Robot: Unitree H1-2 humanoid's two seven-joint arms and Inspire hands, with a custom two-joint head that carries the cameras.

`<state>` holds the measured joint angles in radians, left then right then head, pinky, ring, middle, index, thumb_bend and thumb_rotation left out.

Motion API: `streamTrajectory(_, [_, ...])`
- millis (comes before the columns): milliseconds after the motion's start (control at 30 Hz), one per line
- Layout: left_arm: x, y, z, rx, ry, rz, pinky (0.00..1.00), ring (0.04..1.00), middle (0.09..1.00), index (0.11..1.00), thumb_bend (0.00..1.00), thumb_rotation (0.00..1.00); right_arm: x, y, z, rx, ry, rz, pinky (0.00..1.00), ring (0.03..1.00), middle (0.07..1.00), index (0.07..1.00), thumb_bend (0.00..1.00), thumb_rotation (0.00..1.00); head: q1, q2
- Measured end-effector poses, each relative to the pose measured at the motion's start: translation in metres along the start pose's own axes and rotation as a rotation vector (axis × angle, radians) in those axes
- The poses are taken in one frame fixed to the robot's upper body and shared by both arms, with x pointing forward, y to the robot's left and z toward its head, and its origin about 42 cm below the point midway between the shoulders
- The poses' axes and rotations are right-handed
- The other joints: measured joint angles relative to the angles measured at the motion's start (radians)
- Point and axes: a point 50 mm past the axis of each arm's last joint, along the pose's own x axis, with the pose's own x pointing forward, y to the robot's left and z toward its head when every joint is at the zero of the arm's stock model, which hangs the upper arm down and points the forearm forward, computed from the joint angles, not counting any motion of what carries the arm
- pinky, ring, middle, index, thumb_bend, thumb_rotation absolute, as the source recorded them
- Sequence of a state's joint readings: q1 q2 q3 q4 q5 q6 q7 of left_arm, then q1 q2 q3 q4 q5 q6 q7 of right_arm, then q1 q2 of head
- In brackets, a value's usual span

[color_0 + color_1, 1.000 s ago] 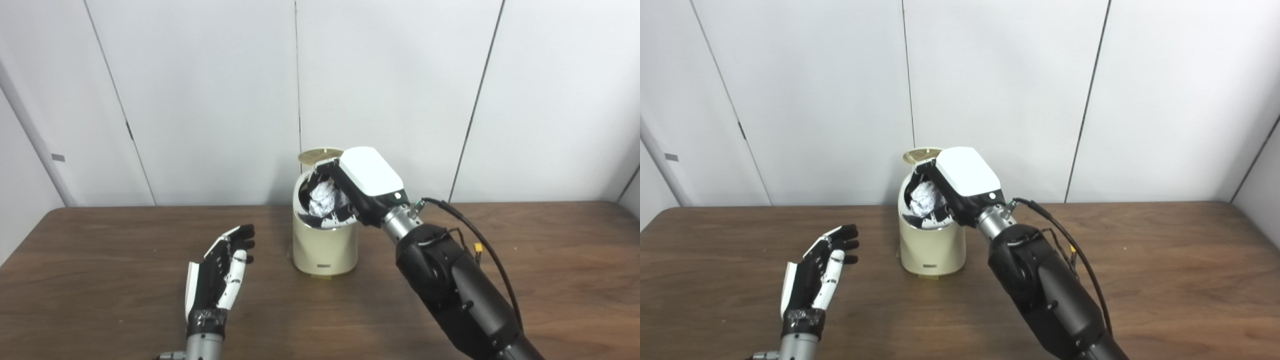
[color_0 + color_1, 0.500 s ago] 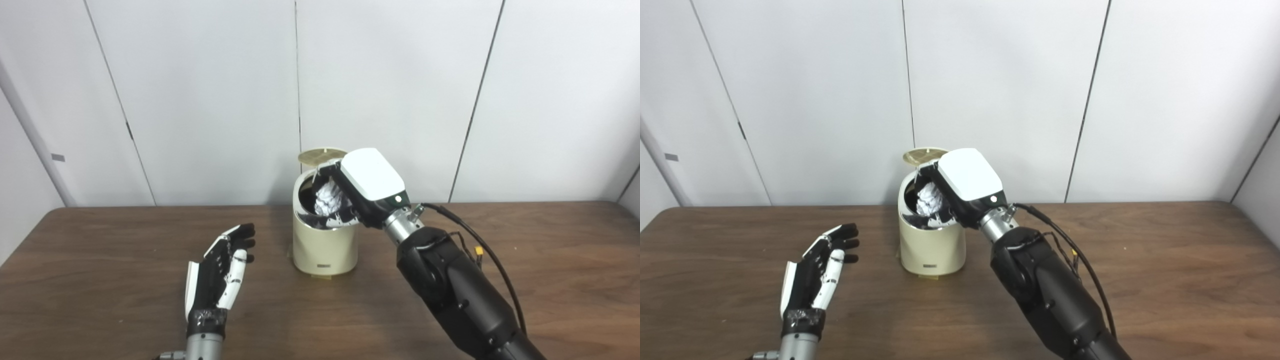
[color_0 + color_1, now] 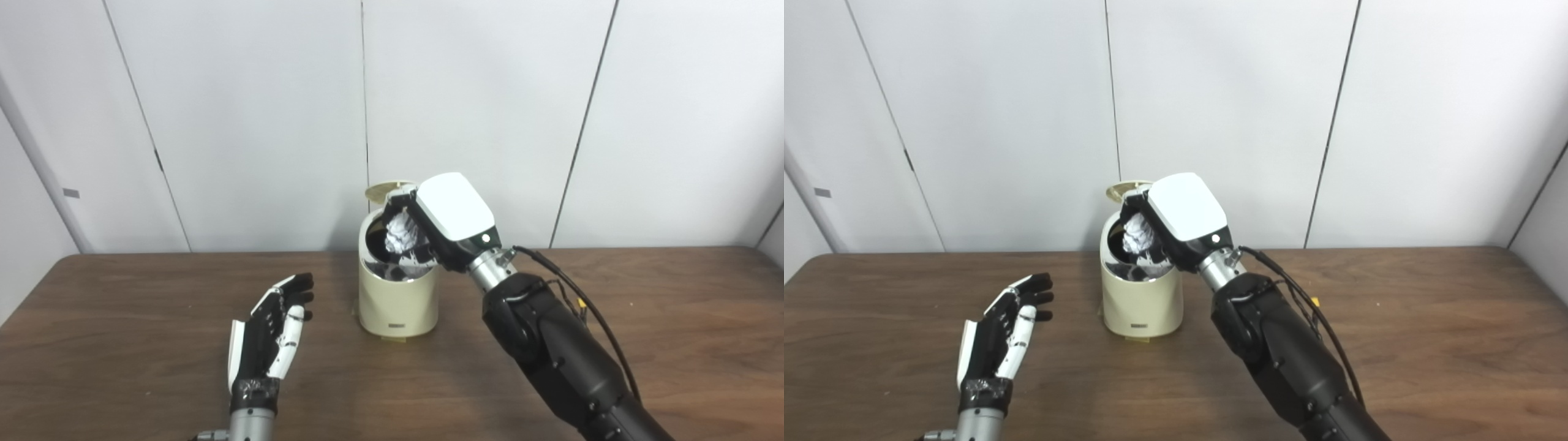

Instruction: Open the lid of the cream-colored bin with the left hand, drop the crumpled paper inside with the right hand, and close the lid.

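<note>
White panels back the bench; right hand clamps paper over the open bin, left hand idle, fingers apart; next, release.

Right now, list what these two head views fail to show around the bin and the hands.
1. Bin interior: both views; its wall and the right hand hide the bottom, so contents cannot be told.
2. Crumpled paper: partly covered by the right hand's fingers in both views.
3. Lid: only part of it shows behind the hand; the hinge is hidden.
4. Left hand: its arm is cut off by the bottom edge.
5. Label on the bin's front: too small to read.
</note>
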<state>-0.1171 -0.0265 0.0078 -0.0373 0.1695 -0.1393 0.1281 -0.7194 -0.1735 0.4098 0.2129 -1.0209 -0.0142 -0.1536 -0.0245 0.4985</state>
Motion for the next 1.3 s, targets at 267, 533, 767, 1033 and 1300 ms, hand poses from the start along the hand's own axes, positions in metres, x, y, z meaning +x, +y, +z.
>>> streamTrajectory(267, [0.0,-0.0002,0.0,-0.003,0.0,-0.001,0.66,0.749,0.772,0.778,0.27,0.68,0.0,0.0019,0.0024,-0.022,-0.007,0.005,0.46,0.563,0.631,0.488,0.52,0.12,0.0,-0.002])
streamTrajectory(533, [0.0,-0.0002,0.0,-0.002,0.0,-0.002,0.65,0.745,0.769,0.775,0.28,0.69,0.0001,0.0009,0.0039,-0.031,-0.013,0.011,0.49,0.609,0.679,0.613,0.97,0.0,0.0,-0.002])
streamTrajectory(767, [0.0,-0.0001,0.0,-0.002,0.0,-0.001,0.64,0.739,0.767,0.774,0.28,0.69,0.0006,-0.0021,0.007,-0.036,-0.02,0.024,0.49,0.616,0.684,0.612,0.98,0.0,-0.002,0.0])
streamTrajectory(1033, [0.0,-0.0001,0.0,-0.002,0.0,-0.001,0.65,0.74,0.768,0.776,0.28,0.69,0.0006,-0.0023,0.007,-0.041,-0.023,0.022,0.47,0.585,0.652,0.588,0.96,0.0,-0.002,0.0])
streamTrajectory(1300, [-0.0001,0.0,0.0,-0.001,0.0,-0.002,0.64,0.74,0.768,0.775,0.29,0.7,-0.0022,-0.006,0.0072,0.004,-0.111,-0.11,0.36,0.459,0.556,0.442,0.51,0.0,-0.002,0.002])
